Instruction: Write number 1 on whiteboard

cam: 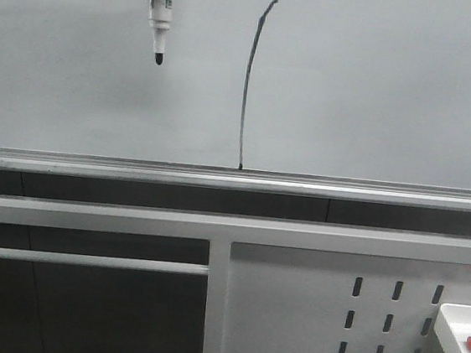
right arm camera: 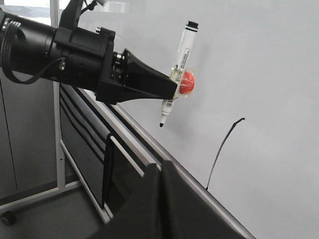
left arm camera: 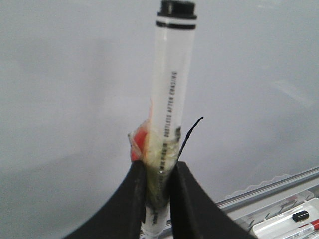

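Observation:
The whiteboard point(cam: 379, 90) fills the upper front view, with its silver rail point(cam: 343, 190) below. The number 1 point(cam: 248, 85) is a thin black stroke with a hooked top that runs down to the rail. It also shows in the left wrist view point(left arm camera: 192, 130) and the right wrist view point(right arm camera: 222, 149). My left gripper point(left arm camera: 159, 174) is shut on a white marker pen point(cam: 160, 17), seen too in the right wrist view point(right arm camera: 178, 69). The marker's black tip point(cam: 158, 59) points down, left of the stroke. My right gripper point(right arm camera: 162, 169) is shut and empty, low by the rail.
Below the rail are grey frame bars point(cam: 83, 259) and a white perforated panel point(cam: 371, 326). A white tray with a red marker point(cam: 467, 340) sits at the lower right. The white tray with spare markers point(left arm camera: 289, 224) lies under the board.

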Controlling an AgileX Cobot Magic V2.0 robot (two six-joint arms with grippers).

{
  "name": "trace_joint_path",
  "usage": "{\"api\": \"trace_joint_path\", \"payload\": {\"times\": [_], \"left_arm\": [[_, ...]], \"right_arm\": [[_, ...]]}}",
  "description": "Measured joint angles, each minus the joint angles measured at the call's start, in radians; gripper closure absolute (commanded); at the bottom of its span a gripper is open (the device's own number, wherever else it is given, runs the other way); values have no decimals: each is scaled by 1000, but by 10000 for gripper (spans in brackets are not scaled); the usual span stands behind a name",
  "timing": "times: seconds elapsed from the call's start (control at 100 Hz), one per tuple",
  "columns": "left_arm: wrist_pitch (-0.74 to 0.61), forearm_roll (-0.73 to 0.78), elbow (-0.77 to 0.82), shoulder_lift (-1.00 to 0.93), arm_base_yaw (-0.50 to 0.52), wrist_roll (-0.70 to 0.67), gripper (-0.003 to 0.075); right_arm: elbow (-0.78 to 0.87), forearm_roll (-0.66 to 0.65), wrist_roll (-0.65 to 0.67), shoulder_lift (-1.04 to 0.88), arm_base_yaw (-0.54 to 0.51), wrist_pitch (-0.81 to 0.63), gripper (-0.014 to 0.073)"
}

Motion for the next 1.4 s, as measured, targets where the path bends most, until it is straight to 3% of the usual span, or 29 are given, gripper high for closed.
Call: {"api": "trace_joint_path", "payload": {"times": [0.21, 0.62, 1.07, 1.4], "left_arm": [[-11, -67, 0, 14, 0, -2, 740], [-20, -72, -8, 56, 93, -2, 740], [-5, -68, -41, 56, 102, -2, 740], [177, -87, -41, 56, 203, -2, 740]], "right_arm": [[0, 0, 0, 0, 0, 5, 651], [0, -2, 0, 0, 0, 6, 651], [0, -2, 0, 0, 0, 28, 651], [0, -2, 2, 0, 0, 32, 651]]}}
